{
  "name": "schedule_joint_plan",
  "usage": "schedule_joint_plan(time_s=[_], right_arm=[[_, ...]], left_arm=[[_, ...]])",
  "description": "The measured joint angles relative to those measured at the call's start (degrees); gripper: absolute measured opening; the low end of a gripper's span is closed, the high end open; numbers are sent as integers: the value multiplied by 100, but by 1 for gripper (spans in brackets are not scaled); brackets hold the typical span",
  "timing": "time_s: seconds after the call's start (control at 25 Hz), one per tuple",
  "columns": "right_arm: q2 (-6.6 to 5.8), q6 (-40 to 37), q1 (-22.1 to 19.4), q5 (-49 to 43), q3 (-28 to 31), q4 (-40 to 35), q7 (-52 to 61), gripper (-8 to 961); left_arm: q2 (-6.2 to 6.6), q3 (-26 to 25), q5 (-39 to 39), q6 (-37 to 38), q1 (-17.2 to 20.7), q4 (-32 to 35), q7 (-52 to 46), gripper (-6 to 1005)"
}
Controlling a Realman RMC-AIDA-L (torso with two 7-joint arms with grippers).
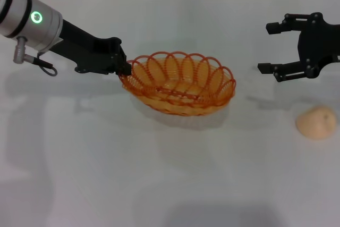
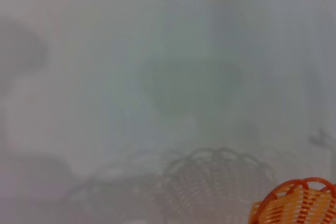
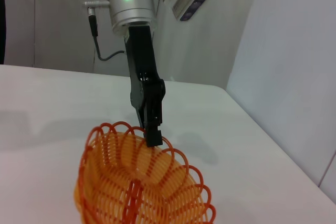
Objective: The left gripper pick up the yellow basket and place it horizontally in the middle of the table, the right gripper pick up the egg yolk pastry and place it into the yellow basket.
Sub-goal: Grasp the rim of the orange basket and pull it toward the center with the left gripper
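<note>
Left gripper (image 1: 126, 69) comes in from the upper left, fingers pinched on the looped rim at the left end of the yellow basket (image 1: 179, 84). Right wrist view confirms it: left gripper (image 3: 153, 139) fingers closed on a rim loop of the yellow basket (image 3: 139, 182). Basket sits near the middle of the white counter (image 1: 106, 158), long axis roughly left to right, slightly tilted with the held end higher; shadow just below it, cannot tell if the base touches. Left wrist view catches only a corner of the basket (image 2: 296, 203) and its shadow. Right gripper (image 1: 271, 47) hangs over the right side, well apart from the basket, fingers wide open, holding nothing. Egg yolk pastry (image 1: 316, 122) lies on the counter at far right, below the right gripper, untouched.
</note>
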Motion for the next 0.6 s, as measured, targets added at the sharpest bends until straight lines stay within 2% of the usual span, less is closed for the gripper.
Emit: schedule_joint_plan(time_s=[0.16, 0.36, 0.6], right_arm=[[6, -20, -55, 49, 4, -69, -97, 832], [3, -71, -91, 72, 4, -76, -283, 832], [-39, -112, -107, 110, 4, -83, -356, 832]], left_arm=[[-89, 12, 341, -68, -78, 39, -307, 46], [-358, -127, 759, -314, -168, 261, -367, 46], [-418, -119, 694, -907, -266, -179, -387, 46]])
